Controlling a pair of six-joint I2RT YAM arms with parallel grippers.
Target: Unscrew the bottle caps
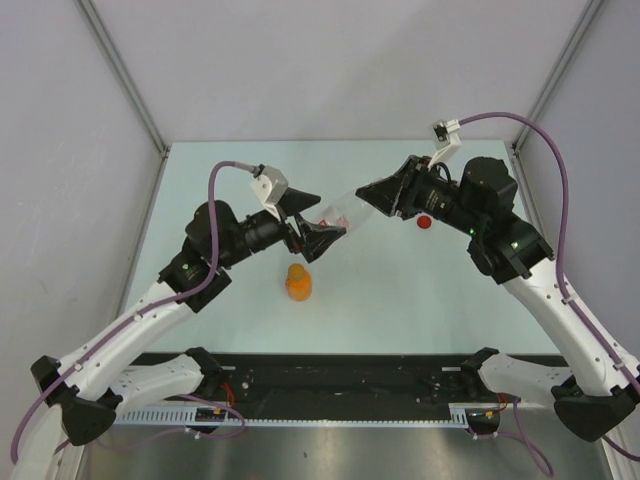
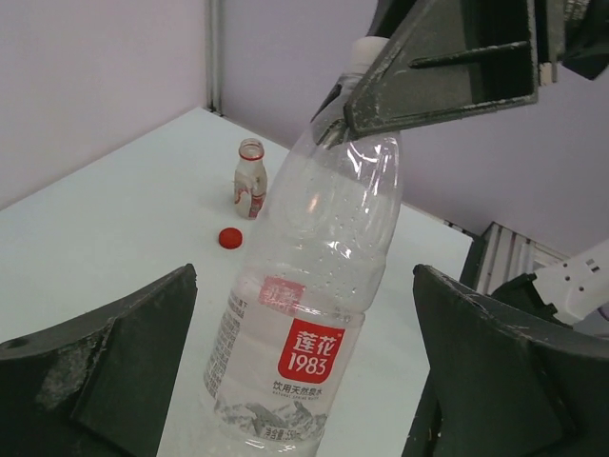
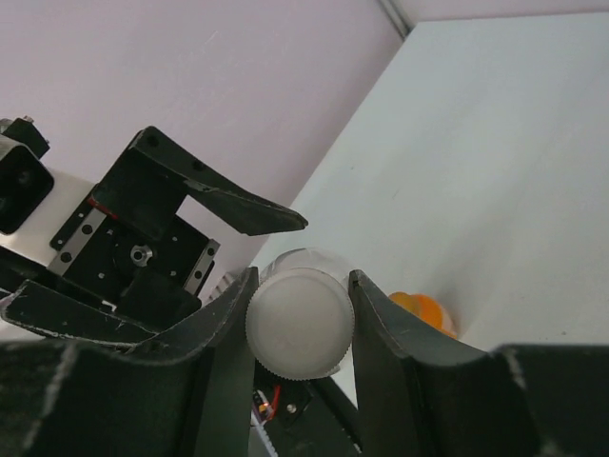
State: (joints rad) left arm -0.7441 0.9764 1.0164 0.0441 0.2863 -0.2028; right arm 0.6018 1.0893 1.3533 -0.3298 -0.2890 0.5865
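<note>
White cap [image 3: 300, 324] of the clear bottle [image 2: 309, 362] sits pinched between the fingers of your right hand [image 1: 365, 197]. The bottle hangs tilted from that grip above the tabletop [image 1: 400, 300], between the two arms. Your left hand [image 2: 303, 286] is spread wide, one finger on either side of the bottle's body and neither touching it. To loosen the cap well, you should probably close the left hand on the lower body first, squarely and not so hard that the thin plastic buckles. Then turn the cap with your right wrist along the bottle's own line, with a pinch firm enough that the ribbed edge does not slip. Farther out, a red cap [image 2: 229, 238] lies on the tabletop near a small open bottle [image 2: 250, 181]. The orange bottle [image 1: 298, 284] stands apart, nearer the arm bases.
</note>
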